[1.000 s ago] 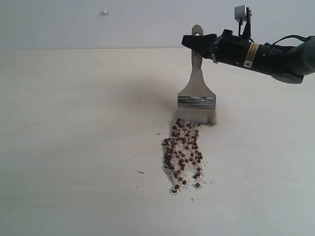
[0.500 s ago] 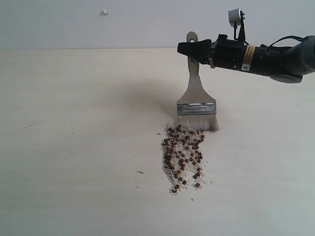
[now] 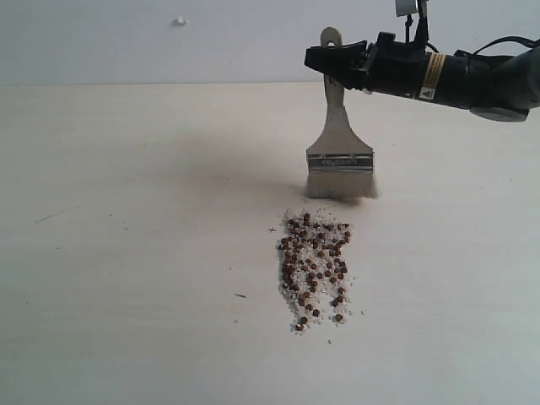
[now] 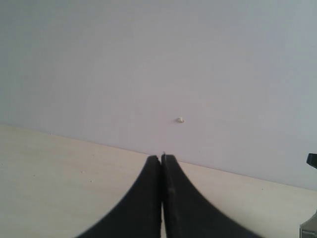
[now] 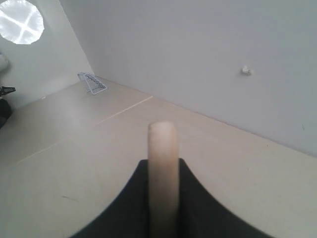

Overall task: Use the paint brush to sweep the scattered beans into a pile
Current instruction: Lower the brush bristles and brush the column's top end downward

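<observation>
The beans point(image 3: 314, 268) lie in a narrow heap of reddish-brown dots and whitish grains on the pale table. The paint brush point(image 3: 339, 158) hangs upright just behind the heap, its whitish bristles a little above the table and clear of the beans. My right gripper point(image 3: 333, 59) is shut on the top of the wooden handle point(image 5: 163, 163), whose rounded end sticks out between the black fingers. My left gripper point(image 4: 161, 157) is shut on nothing and points at the wall; the exterior view does not show it.
The pale wooden table point(image 3: 126, 253) runs back to a grey wall point(image 3: 211, 42) with a small white knob point(image 3: 180, 20) on it. A small wire rack point(image 5: 92, 82) stands far off by the wall in the right wrist view.
The brush pushed forward into the far end of the heap, then lifted and drew back from it. The far beans now sit closer together.
</observation>
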{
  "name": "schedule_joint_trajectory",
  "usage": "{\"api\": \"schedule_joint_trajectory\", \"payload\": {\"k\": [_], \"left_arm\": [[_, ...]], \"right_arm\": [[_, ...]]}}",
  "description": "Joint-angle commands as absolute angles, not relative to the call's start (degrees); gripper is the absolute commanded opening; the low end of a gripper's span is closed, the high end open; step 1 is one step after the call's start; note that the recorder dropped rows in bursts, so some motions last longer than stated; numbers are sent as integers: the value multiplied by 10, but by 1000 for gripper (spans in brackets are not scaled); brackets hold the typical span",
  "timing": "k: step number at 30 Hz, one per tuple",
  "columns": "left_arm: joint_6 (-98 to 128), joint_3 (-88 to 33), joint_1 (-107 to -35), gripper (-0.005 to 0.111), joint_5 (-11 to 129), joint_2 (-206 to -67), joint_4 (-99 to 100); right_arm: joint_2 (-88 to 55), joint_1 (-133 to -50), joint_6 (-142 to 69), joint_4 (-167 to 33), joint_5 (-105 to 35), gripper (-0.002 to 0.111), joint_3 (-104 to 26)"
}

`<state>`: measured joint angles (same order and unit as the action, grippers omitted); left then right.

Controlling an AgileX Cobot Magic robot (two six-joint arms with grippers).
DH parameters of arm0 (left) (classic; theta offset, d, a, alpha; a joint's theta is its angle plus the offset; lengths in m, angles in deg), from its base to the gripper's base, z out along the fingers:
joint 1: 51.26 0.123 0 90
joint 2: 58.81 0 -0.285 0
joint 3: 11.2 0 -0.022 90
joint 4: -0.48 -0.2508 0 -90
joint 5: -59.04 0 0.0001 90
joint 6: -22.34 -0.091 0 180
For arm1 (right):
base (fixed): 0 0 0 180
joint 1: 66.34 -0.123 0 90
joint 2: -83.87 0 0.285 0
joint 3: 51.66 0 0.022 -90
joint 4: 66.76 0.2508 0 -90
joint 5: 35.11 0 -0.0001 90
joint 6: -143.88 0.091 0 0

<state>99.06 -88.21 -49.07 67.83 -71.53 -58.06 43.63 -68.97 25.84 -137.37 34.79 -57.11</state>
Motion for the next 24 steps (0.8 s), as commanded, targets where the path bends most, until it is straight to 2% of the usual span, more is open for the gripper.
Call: {"api": "schedule_joint_trajectory", "payload": {"k": [1,13,24], "left_arm": [[990,-884,-490,0,679,-712,-576],[990,-884,-490,0,679,-712,-576],[990,-884,-490,0,679,-712,-576]], "right_arm": [[427,-689,292,-1396,349,0,-573],[427,-689,412,-1418,349,0,-573],[391,-668,389,-1433,349,0,-573]]}}
